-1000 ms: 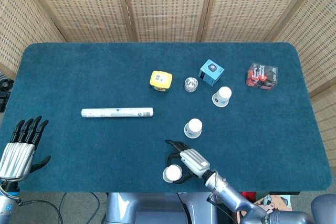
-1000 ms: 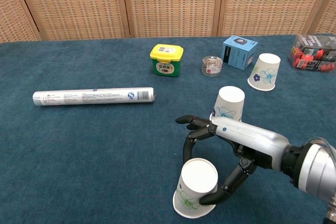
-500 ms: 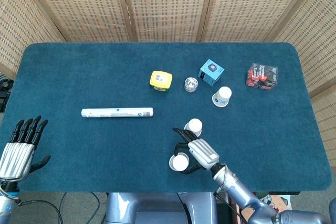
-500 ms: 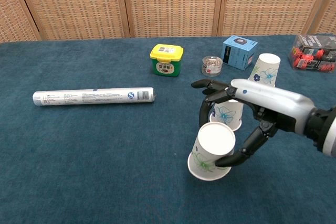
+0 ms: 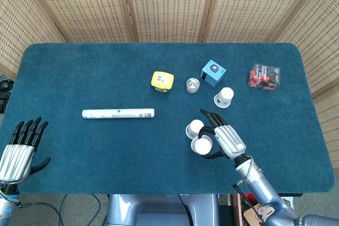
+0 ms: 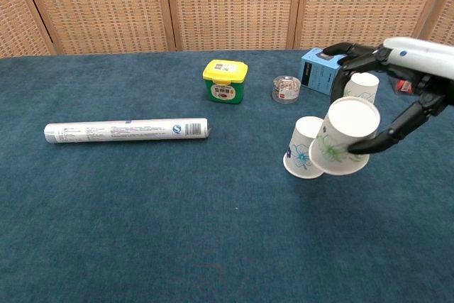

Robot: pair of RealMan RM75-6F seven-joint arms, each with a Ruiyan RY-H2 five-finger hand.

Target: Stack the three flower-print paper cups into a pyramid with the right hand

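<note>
My right hand [image 5: 224,139] [image 6: 397,97] grips an upside-down flower-print paper cup [image 5: 202,144] [image 6: 343,135] and carries it above the table, tilted. A second flower-print cup [image 5: 194,128] [image 6: 303,148] stands upside down just left of the held one and behind it in the chest view. The third cup [image 5: 224,97] [image 6: 363,89] stands upside down further back, beside the blue box; in the chest view the hand partly covers it. My left hand [image 5: 20,147] rests open at the near left edge of the table, apart from everything.
A white tube [image 5: 118,113] [image 6: 125,130] lies left of centre. At the back stand a yellow-lidded green tub [image 5: 162,81] [image 6: 225,81], a small clear jar [image 5: 193,84] [image 6: 286,89], a blue box [image 5: 213,72] [image 6: 320,70] and a red-black box [image 5: 264,76] [image 6: 425,70].
My right hand has lifted the cup from the near table edge and carried it back and to the right, up beside the second cup. The left hand has not moved.
</note>
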